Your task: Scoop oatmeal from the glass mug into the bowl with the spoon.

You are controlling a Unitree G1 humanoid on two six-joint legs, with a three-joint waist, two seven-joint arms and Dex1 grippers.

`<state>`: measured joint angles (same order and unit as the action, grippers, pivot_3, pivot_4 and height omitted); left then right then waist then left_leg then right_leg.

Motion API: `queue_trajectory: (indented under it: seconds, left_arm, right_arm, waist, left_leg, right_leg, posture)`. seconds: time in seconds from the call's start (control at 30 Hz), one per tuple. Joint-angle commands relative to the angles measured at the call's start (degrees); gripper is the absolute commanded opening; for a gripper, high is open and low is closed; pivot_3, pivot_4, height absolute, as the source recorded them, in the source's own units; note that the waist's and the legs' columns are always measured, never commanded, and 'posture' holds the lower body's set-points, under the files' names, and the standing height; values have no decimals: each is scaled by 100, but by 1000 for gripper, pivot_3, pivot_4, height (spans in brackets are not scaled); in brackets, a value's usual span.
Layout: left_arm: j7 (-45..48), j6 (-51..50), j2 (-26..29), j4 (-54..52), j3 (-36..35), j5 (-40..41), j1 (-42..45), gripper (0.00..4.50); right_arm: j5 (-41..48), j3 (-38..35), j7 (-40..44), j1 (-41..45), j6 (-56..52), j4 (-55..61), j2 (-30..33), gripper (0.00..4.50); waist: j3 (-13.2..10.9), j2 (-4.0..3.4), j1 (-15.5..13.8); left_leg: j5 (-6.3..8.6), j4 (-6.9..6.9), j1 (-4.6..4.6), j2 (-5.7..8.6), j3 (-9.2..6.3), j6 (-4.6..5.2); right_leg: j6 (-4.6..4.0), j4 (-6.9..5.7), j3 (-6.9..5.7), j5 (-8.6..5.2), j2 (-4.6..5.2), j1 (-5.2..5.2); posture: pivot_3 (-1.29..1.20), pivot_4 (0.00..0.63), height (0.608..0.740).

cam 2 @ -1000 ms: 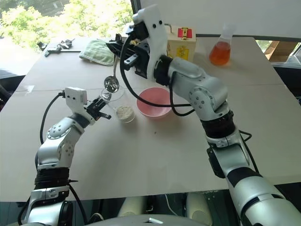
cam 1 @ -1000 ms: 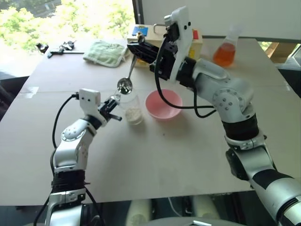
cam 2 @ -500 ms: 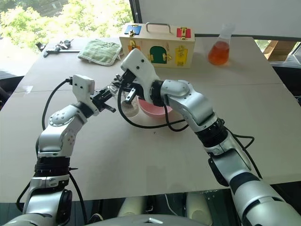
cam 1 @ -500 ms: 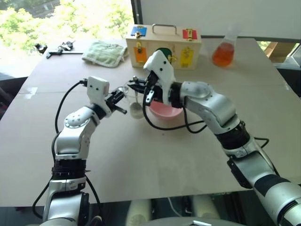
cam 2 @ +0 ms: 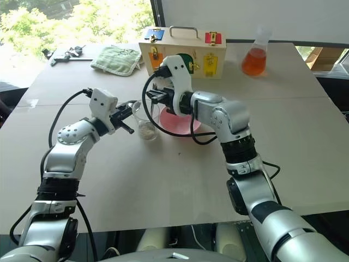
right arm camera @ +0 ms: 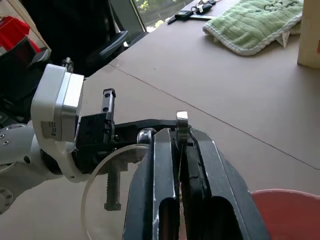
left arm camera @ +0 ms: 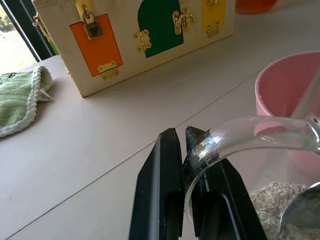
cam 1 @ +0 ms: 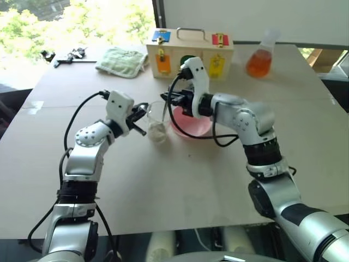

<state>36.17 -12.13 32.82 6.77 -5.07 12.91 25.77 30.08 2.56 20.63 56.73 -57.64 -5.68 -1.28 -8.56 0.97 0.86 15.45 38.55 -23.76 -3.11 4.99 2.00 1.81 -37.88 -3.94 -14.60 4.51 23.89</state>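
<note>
The glass mug (cam 1: 156,119) stands upright on the pale worktop (cam 1: 180,180), roughly mid-table, with a small heap of oatmeal (cam 1: 157,131) in its bottom. The left pincer (left arm camera: 181,137) is closed tight on the mug's clear handle, which curves between its black fingers (left arm camera: 165,170) on the mug's left side. Just right of the mug, touching or nearly so, sits the pink bowl (cam 1: 192,124); I can't tell from here whether anything is in it.

The right pincer (cam 1: 173,100) reaches in from the right, above the bowl's far-left rim and over the mug's mouth. Its fingers (right arm camera: 162,175) are pressed together on the thin handle of the spoon (left arm camera: 300,220), whose shiny oval end is down inside the mug, in among the flakes.

On the far side of the worktop stands a wooden latch box (cam 1: 188,50) with orange, green and yellow doors and a metal carry handle. To its left lies a folded green cloth (cam 1: 122,60), and further left a small dark tool (cam 1: 71,55). To the box's right is a conical flask (cam 1: 260,58) of orange liquid, well apart from the mug and bowl.
</note>
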Motion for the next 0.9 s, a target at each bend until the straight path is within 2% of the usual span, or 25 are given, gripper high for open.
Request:
queue_trajectory:
  seconds: [0.03, 0.47, 0.9]
  left_arm:
    - [-104, 251, -68, 61, -119, -63, -47, 27]
    - [-168, 412, -165, 205, -108, -104, -82, 27]
    - [-537, 619, -422, 63, -355, 7, -318, 27]
  right_arm:
    - [239, -406, -204, 332, -184, 146, -110, 0]
    - [566, -1124, -881, 476, -636, 157, -362, 0]
    - [1348, -2425, -2158, 700, -1320, 112, -714, 0]
  waist:
    - [0, 0, 1]
    - [1, 0, 4]
    - [2, 1, 5]
  left_leg:
    - [0, 0, 0, 0, 0, 0]
    - [0, 0, 2, 0, -1, 0]
    - [0, 0, 2, -3, -6, 0]
  right_leg:
    - [0, 0, 0, 0, 0, 0]
    - [0, -4, 0, 0, 1, -1]
    - [0, -5, 1, 0, 3, -1]
  posture:
    - [0, 150, 740]
    - [0, 150, 740]
    - [0, 150, 740]
